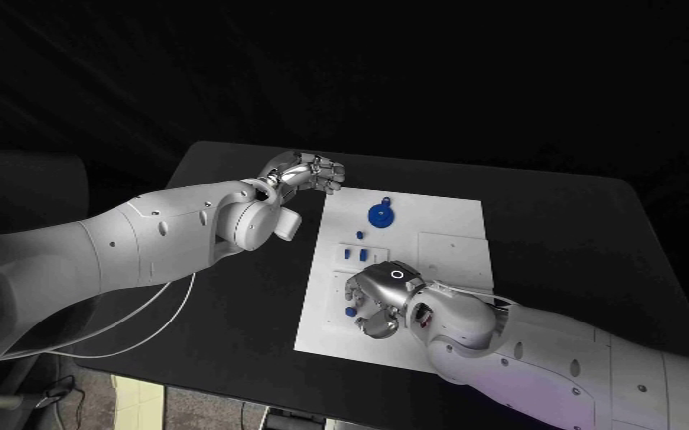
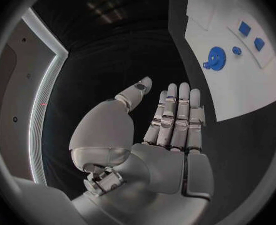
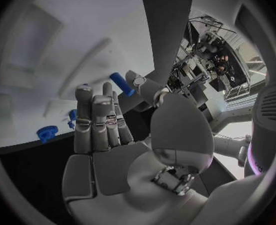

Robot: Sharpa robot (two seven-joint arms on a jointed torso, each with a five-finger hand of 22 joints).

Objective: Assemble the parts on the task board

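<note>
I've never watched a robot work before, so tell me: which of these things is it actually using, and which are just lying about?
Part of the job:
board
blue gear on the board
small blue parts on the board
blue peg at the right hand's fingertips
left hand, holding nothing

Just lying about:
white cable
table

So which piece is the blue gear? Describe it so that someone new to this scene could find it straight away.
Find the white task board in the middle of the black table. The blue gear lies on the board's far part, near the left hand. It is round, toothed and the biggest blue piece there; the other blue parts are small.
</note>
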